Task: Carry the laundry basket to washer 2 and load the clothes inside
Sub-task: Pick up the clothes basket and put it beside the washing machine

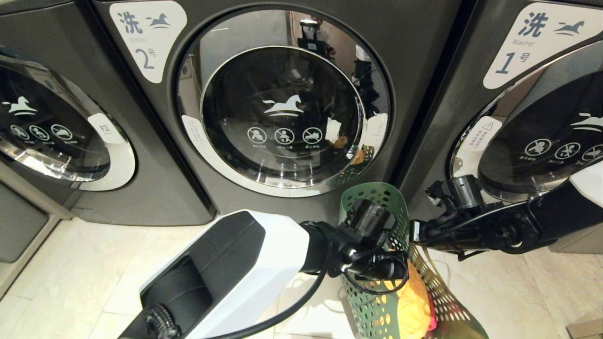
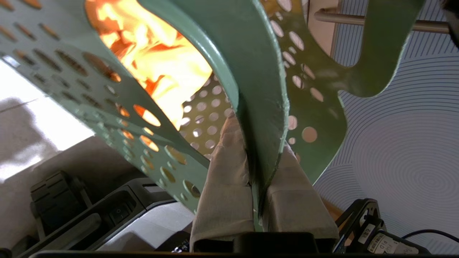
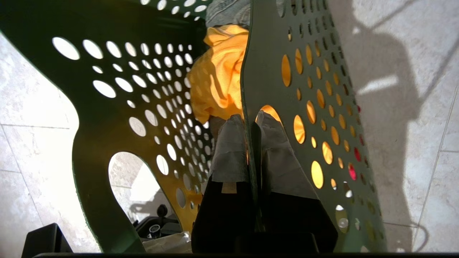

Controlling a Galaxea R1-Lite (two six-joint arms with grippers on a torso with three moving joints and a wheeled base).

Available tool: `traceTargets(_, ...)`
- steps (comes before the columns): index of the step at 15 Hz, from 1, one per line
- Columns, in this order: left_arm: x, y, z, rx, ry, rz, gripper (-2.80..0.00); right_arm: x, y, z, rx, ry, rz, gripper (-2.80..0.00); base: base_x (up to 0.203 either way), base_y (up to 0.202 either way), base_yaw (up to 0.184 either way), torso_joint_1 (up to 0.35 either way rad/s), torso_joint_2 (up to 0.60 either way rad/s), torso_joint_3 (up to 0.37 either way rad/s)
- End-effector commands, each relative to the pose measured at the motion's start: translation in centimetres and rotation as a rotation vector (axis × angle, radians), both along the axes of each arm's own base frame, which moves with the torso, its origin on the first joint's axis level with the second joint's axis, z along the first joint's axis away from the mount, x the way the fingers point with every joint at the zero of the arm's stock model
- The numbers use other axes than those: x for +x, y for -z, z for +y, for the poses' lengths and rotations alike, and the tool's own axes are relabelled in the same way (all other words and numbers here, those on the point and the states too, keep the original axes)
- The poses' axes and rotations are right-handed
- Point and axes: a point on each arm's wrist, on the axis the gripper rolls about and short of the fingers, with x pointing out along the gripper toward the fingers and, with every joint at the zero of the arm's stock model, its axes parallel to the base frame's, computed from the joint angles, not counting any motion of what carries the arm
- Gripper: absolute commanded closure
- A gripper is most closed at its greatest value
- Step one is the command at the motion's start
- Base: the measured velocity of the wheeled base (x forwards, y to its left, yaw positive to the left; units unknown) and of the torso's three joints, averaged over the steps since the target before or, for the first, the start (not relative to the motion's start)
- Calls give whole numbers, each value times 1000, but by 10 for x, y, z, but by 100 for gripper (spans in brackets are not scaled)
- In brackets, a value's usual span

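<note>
The laundry basket (image 1: 374, 200) is dark green with round holes and hangs tilted just in front of washer 2 (image 1: 424, 56), low and to the right of its door. Washer 2's round chrome-rimmed door (image 1: 282, 117) is closed, and its white label (image 1: 146, 37) carries the numeral 2. My left gripper (image 1: 398, 263) is shut on one basket wall (image 2: 265, 89); its taped fingers (image 2: 226, 168) pinch the wall's edge. My right gripper (image 1: 414, 233) is shut on the opposite wall (image 3: 272, 53), one finger on each side. Yellow clothes (image 3: 218, 82) lie inside, with a bit of red (image 1: 432, 320).
Washer 1 (image 1: 447, 117) stands to the right and another alike washer (image 1: 155, 188) to the left; that one's door (image 1: 56, 127) looks closed. Pale floor tiles (image 1: 94, 263) lie in front. A black cable (image 1: 292, 306) loops under my left forearm.
</note>
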Motion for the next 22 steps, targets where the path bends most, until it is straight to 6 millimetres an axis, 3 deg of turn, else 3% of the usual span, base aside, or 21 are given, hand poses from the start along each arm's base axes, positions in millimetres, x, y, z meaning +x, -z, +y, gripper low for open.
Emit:
traceTargets(1,-1,0,-1,-3,2,4,0,0,1,1,1,-1,6,0,0,0,0,2,6,-197)
traceTargets(11,-4,-2,-4,-12,20,-16,0,-12,-2,1,4,-11,22,0,0,0,0,3,3,-183)
traceTargets(22,-9,-2,-9,-8,19,-62,0,-13,0,1,3,-9,28,0,0,0,0,0,0,-6)
